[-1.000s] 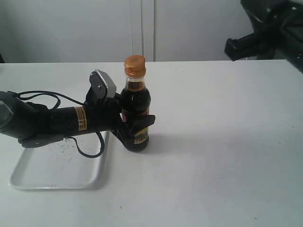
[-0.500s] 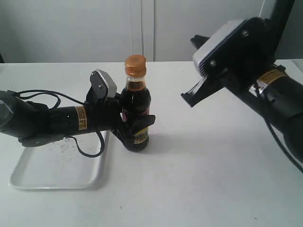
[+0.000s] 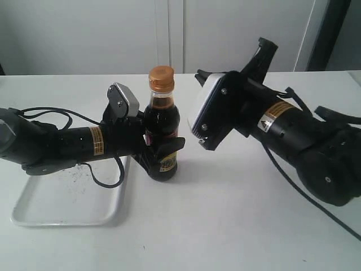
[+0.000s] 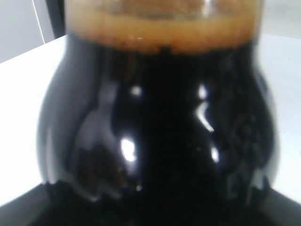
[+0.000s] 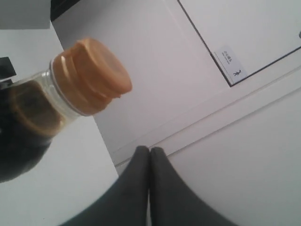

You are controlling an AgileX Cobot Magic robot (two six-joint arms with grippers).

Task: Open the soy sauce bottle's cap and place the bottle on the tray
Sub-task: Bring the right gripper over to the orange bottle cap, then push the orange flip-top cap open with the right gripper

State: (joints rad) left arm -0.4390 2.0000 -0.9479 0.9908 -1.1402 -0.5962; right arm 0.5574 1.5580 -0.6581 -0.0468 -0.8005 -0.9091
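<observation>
- Dark sauce fills the left wrist view: the bottle (image 4: 155, 122) sits so close that its label and neck are cut off and the picture is blurred.
- Bottle (image 3: 161, 132) stands upright on the white counter (image 3: 237, 226), long axis vertical, neck up, just right of the tray (image 3: 34, 217).
- Cap (image 3: 161, 78) is on top, lid down; the right wrist view shows the cap (image 5: 91, 75) closed too.
- Left claw (image 3: 163, 151) is clamped on the bottle's lower body, hiding most of the label.
- Right claw (image 5: 149, 162) has its fingers pressed together, empty, apart from the cap.
- Right arm's camera housing hides all but the fingertips of that claw in the exterior view.
- Tray's far edge lies hidden behind the left arm.
</observation>
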